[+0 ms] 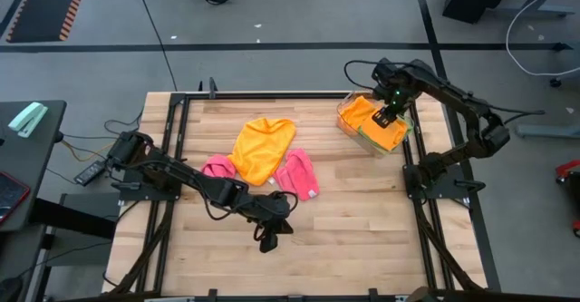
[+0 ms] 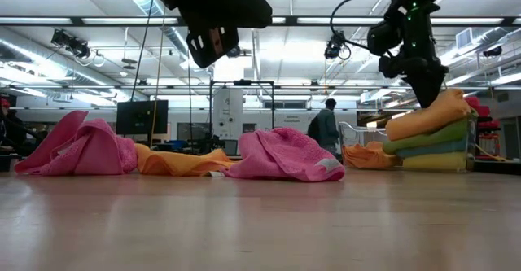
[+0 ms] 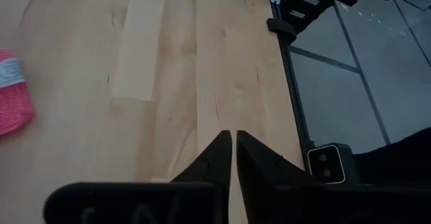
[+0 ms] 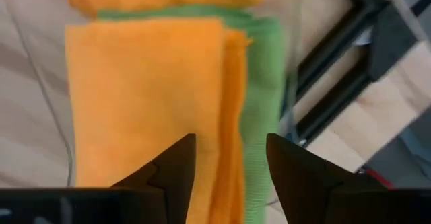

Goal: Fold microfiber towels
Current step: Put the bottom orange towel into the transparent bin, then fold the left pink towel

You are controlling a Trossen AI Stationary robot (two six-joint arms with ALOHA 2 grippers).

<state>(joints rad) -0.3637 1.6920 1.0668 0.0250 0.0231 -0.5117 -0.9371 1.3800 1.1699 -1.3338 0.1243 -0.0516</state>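
Wooden tabletop (image 1: 344, 238) lies bare along its near edge, where the left gripper (image 1: 269, 238) hovers with fingers together, holding nothing. Beyond it sit two crumpled pink towels (image 1: 297, 174) and a loose orange towel (image 1: 263, 148). Farthest, the right gripper (image 1: 388, 116), fingers apart, hangs over the folded orange towel (image 4: 145, 96) atop the tray stack (image 2: 430, 137); lifting straight up should avoid dragging it toward the table's edge.

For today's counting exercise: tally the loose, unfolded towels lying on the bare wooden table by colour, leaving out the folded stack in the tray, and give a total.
Pink towels: 2, one left of the orange one, the other right of it
Orange towel: 1
Total: 3
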